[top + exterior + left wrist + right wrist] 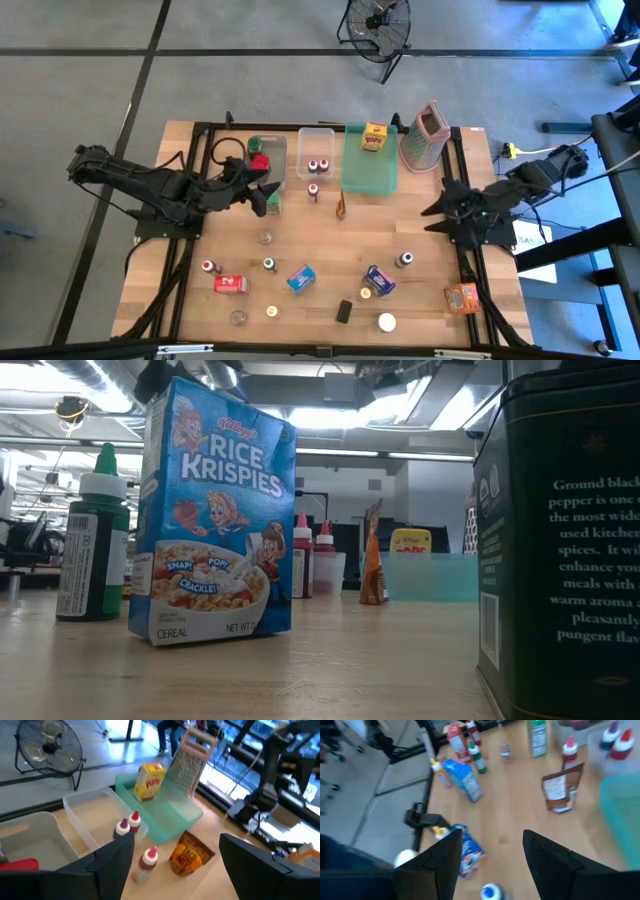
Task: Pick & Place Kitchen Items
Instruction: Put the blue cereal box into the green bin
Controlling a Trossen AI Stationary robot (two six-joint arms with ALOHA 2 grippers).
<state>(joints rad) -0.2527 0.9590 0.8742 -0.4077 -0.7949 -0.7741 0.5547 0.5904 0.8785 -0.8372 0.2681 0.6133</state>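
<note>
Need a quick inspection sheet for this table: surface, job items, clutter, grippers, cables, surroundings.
Surface: wooden table, bare between the items.
Job's things: small bottles, boxes and jars scattered over the near half; blue cereal box; red box; orange box at the right edge; yellow box in the green tray; two bottles in the middle clear bin.
Clutter: box grater upright beside the tray.
Grippers: left gripper open, empty, over the table by the left clear bin; right gripper open, empty, near the right edge.
Cables: black loops at the left arm.
Surroundings: floor fan behind the table.
</note>
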